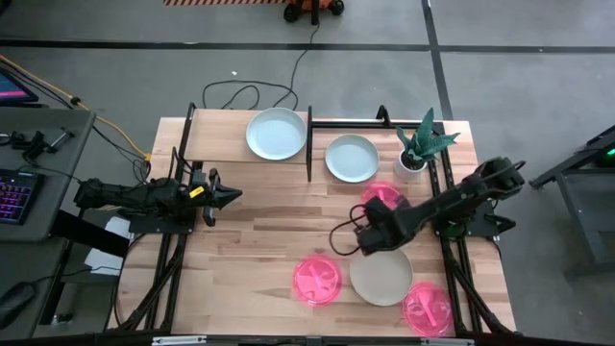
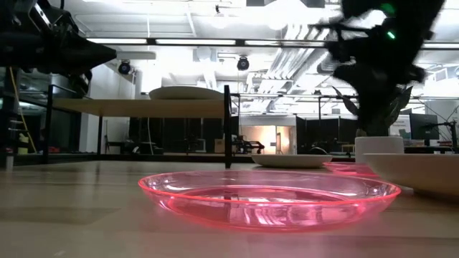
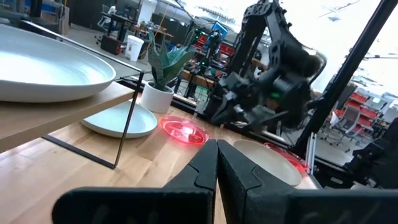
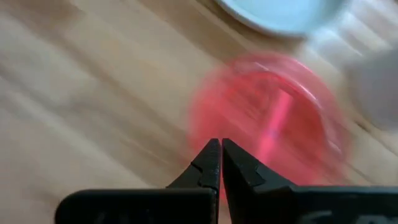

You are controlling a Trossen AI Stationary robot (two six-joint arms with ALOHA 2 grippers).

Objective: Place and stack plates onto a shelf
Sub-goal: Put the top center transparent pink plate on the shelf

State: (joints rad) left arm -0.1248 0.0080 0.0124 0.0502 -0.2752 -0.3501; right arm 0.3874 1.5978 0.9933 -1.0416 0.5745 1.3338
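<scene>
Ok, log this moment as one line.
shelf: one blue plate on it | left tool: shut, empty, waiting left | right tool: shut, empty, near pink plate | five plates on table

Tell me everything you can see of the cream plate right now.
The cream plate is round, opaque beige and shallow, with a plain matte look. It lies flat on the tabletop near the front right, between two pink plates. The right end effector is just beyond its far edge, not holding it.
</scene>
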